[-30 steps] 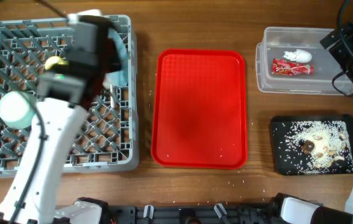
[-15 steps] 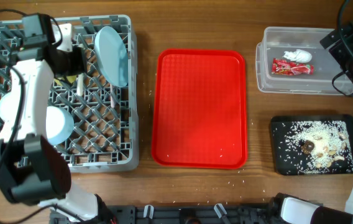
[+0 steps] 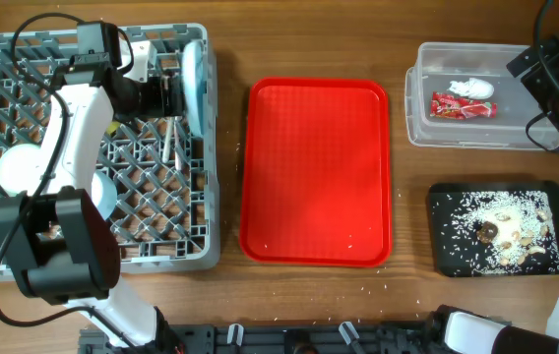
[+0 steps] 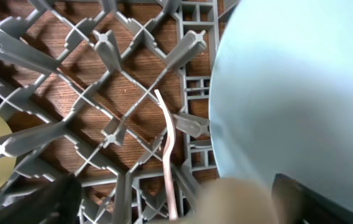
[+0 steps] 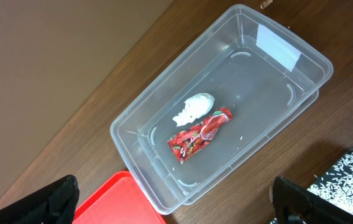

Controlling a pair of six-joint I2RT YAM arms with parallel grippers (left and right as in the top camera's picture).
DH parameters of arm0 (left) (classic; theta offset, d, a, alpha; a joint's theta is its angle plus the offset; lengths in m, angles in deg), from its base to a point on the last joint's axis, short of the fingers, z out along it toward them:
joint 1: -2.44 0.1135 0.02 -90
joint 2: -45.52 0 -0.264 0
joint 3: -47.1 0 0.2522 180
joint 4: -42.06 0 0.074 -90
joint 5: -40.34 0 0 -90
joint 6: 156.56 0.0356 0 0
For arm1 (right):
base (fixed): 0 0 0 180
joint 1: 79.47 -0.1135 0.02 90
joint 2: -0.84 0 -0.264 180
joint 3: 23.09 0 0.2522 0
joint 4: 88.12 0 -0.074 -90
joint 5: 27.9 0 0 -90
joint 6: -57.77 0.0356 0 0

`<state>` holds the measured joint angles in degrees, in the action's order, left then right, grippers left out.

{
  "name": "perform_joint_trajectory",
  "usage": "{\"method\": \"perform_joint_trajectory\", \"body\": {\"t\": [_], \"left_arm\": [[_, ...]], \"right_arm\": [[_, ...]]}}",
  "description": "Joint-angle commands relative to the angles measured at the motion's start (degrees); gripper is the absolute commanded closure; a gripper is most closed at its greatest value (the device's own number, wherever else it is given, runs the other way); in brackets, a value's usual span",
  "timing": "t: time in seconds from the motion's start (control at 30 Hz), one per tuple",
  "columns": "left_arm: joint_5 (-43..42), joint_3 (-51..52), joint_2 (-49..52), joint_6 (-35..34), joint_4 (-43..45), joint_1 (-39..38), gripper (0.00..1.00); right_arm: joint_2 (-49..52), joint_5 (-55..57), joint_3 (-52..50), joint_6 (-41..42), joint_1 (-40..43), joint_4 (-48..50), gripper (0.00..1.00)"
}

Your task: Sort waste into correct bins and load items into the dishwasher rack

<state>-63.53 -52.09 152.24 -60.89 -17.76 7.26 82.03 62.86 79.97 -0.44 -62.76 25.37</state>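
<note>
The plate [image 3: 193, 77] is stood on edge among the pegs at the 1 o'clock corner of the rack [image 3: 93, 264]. The left tool [image 3: 166, 94] is seen just beside it, at its 9 o'clock. That tool's jaws are spread wide and nothing is clamped between them. In the wrist view the plate fills the space ahead of one finger, so closely that contact cannot be ruled out.

The main hazard is judged to lie there. If the tool is drawn back on a slant, the rim may be caught by a finger and the plate tipped out of its slot. It would then be thrown flat over the pegs or against the rack wall at 3 o'clock. Whether the plate is properly seated between pegs cannot be told; if it is only leaning, it may be toppled by a slight knock.

The cutlery [image 3: 171, 147] is laid loose across the grid at the tool's 6 o'clock. A thin handle could be nudged through an opening onto the bench [image 3: 230, 39] below.

Farther out, at the bench's 2 o'clock, the right tool [image 5: 176, 202] is held wide open and empty above the tub [image 5: 260, 106]. The wrapper [image 5: 200, 134] and tissue [image 5: 192, 107] are lying inside it, and little risk is expected there.
</note>
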Motion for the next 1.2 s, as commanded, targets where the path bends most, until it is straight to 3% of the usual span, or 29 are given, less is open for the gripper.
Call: {"method": "perform_joint_trajectory", "body": {"t": [0.0, 0.23, 0.5, 0.6, 0.73, 0.8, 0.9, 1.03, 1.17], "left_arm": [[0.9, -0.9, -3.3, -3.6, 0.0, 0.5, 0.0], [3.4, -1.5, -19.7, -15.2, -4.4, 5.7, 0.0], [-2.1, -0.2, -37.2, -15.1, -18.8, 4.7, 0.0], [-2.2, 10.3, -51.1, -15.7, -19.0, 2.7, 0.0], [-2.2, 27.5, -73.2, -31.3, -20.7, 2.0, 0.0], [-2.2, 29.9, -79.8, -37.2, -23.8, 2.0, 0.0], [-2.2, 29.9, -86.2, -37.7, -26.8, 2.0, 0.0], [-3.0, 29.9, -87.4, -39.1, -28.6, 2.0, 0.0], [-2.0, 32.3, -87.4, -30.5, -26.7, 2.0, 0.0]], "right_arm": [[-0.7, 1.4, -0.4, -0.1, 0.0, -0.1, 0.0], [-0.7, 1.4, -0.4, -0.1, 0.0, 0.0, 0.0], [-0.7, 1.4, -0.4, -0.1, 0.0, 0.0, 0.0], [-0.7, 1.4, -0.4, -0.1, 0.0, 0.0, 0.0], [-0.7, 1.4, -0.4, -0.1, 0.0, 0.0, 0.0], [-0.7, 1.3, -0.4, -0.1, 0.0, -0.1, 0.0], [-0.7, 1.4, -0.4, -0.1, 0.0, 0.0, 0.0], [-0.7, 1.4, -0.4, -0.1, 0.0, 0.0, 0.0], [-0.7, 1.4, -0.4, -0.1, 0.0, 0.0, 0.0]]}}
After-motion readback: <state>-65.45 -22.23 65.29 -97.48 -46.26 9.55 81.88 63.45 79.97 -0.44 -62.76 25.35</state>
